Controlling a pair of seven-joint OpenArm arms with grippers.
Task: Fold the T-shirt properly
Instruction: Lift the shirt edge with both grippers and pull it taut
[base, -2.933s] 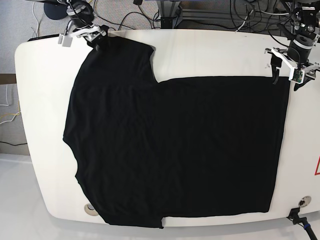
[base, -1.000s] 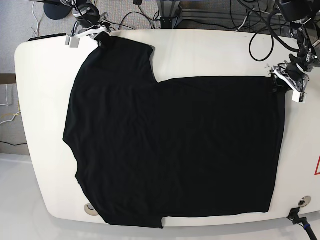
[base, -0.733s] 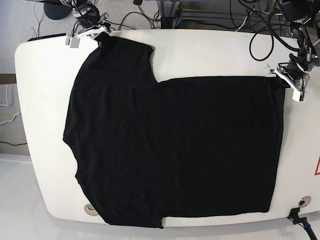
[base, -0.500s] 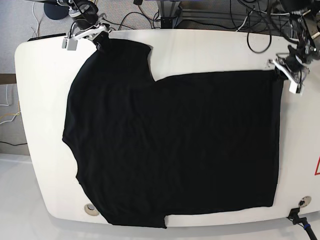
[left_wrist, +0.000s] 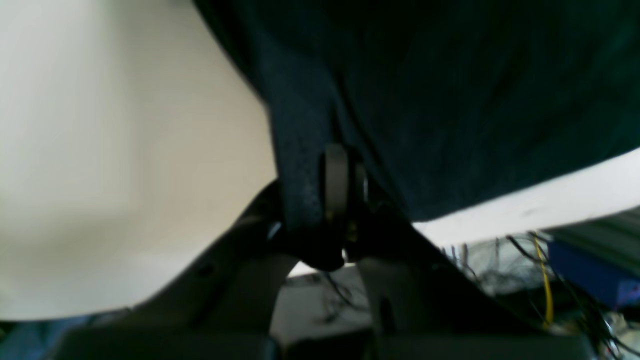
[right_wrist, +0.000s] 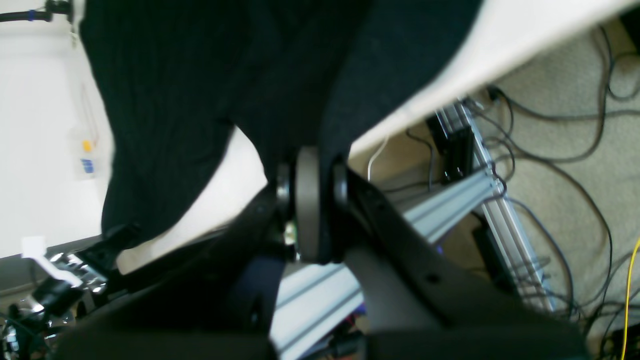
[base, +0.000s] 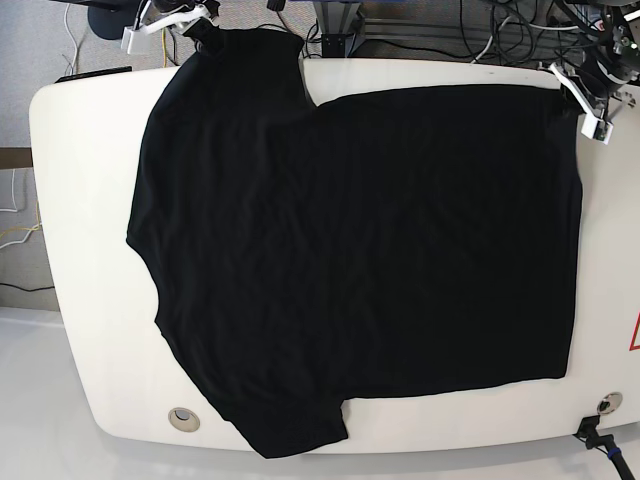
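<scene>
A large black T-shirt (base: 340, 250) lies spread across a white table (base: 90, 320) with rounded corners, seen from above. The shirt covers most of the tabletop. Its wide rectangular body fills the middle and the right side of the overhead view, and a sleeve and shoulder section reaches toward the far left corner. The side facing up is plain black. Near the front edge, a small flap of fabric hangs close to the table's rim.

At the far right corner of the overhead view, the left gripper (base: 580, 95) is clamped on a corner of the shirt. Its wrist camera shows a strip of dark cloth pinched between the two jaws, with a grey pad (left_wrist: 336, 182) pressed against the fabric, and the pale tabletop (left_wrist: 100, 150) beside it.

At the far left corner of the overhead view, the right gripper (base: 192, 20) is clenched on the end of the sleeve section, at the table's far edge. Its wrist camera shows the cloth (right_wrist: 210, 85) gathered and held tight between the jaws around a grey pad (right_wrist: 306, 200). Past the table edge, that view shows a carpeted floor with black cables (right_wrist: 560, 150) and a metal frame rail (right_wrist: 450, 200).

A round metal fitting (base: 183, 417) sits in the table near the front left corner.
</scene>
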